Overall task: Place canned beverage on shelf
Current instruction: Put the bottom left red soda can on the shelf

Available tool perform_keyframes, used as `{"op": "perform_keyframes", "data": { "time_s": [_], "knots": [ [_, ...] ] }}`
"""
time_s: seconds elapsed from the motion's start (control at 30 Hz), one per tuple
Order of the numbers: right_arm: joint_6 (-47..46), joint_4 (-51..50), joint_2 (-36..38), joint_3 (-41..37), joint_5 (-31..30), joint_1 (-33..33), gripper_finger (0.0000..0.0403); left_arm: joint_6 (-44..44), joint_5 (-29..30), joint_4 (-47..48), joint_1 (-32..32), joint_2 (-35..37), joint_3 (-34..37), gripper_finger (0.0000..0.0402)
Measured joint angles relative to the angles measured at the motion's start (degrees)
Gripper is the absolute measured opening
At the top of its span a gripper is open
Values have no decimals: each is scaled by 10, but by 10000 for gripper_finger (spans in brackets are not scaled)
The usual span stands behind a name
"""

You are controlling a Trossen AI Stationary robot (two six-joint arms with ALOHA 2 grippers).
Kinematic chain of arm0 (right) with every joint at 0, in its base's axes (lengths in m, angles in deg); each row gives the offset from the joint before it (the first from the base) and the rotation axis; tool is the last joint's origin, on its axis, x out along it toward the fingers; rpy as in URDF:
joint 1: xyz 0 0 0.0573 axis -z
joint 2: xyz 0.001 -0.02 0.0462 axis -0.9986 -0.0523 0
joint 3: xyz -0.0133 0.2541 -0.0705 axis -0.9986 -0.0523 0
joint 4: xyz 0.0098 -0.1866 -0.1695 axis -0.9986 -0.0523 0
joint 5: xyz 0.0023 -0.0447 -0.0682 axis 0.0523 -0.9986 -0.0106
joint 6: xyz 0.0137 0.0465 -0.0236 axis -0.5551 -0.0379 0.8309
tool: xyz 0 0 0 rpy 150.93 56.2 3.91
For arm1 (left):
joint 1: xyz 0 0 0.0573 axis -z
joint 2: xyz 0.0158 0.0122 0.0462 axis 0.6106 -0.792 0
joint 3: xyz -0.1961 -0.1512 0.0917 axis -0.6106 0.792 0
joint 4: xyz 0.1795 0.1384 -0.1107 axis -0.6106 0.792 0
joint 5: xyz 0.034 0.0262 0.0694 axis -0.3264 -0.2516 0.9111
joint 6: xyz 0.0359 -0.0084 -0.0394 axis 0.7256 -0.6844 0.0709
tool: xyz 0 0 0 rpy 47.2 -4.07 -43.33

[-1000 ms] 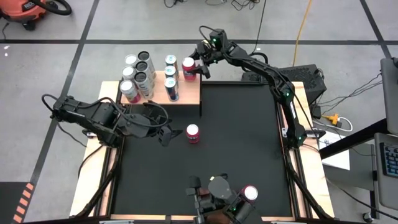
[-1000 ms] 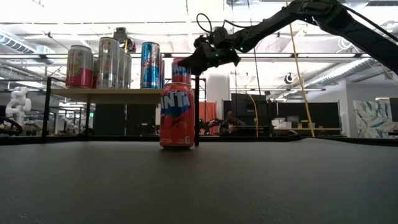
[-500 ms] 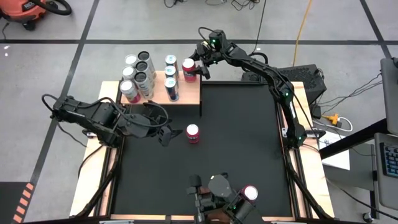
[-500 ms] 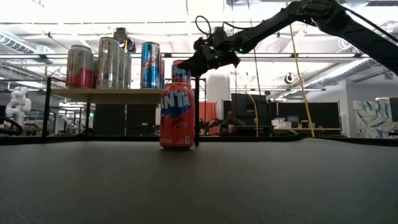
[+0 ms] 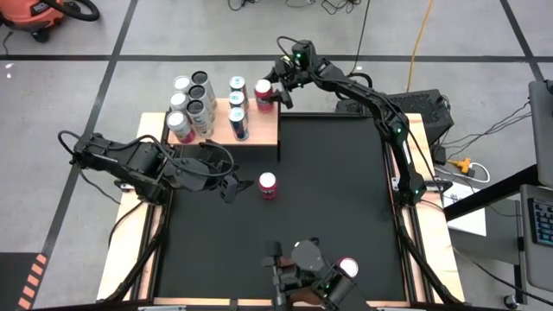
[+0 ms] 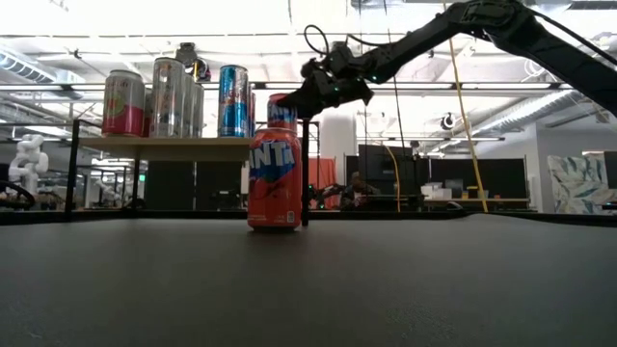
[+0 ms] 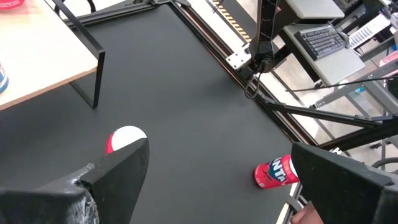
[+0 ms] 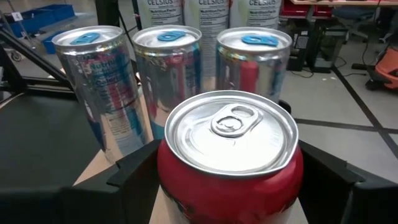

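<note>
The shelf [image 5: 259, 128] is a pale wood board on thin black supports at the table's far left, with several tall cans [image 5: 194, 104] standing on it. My right gripper [image 5: 275, 91] reaches over its far right corner and is shut on a red canned beverage [image 8: 230, 134]. An orange-red can [image 5: 268, 185] stands upright on the black mat [image 5: 328, 190] at mid-table. My left gripper [image 5: 235, 185] hovers just left of that can, open and touching nothing. In the left wrist view its fingers [image 7: 118, 174] stand wide, with the can's top [image 7: 127, 138] beyond them. My right gripper pinches the red can's side wall [image 8: 163, 168] between its two fingers, just under the top rim. The fingers come nearly level from the table's right, along the far edge. The can stays upright. The orange-red can hides its base in the low view, so I cannot tell whether it rests on the shelf.
Three silver cans [image 8: 168, 68] stand close behind the red can on the shelf. Another red can [image 5: 347, 266] sits near the table's front edge beside a dark camera mount [image 5: 302, 263]. Black mat lies open to the right of the shelf.
</note>
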Motion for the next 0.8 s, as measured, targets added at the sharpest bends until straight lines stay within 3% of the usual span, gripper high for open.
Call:
{"op": "perform_keyframes", "data": {
  "time_s": [0.8],
  "knots": [
    [-1,-5,0,0,1,5,299,0,-2,0,0,0,0,396]
  ]
}}
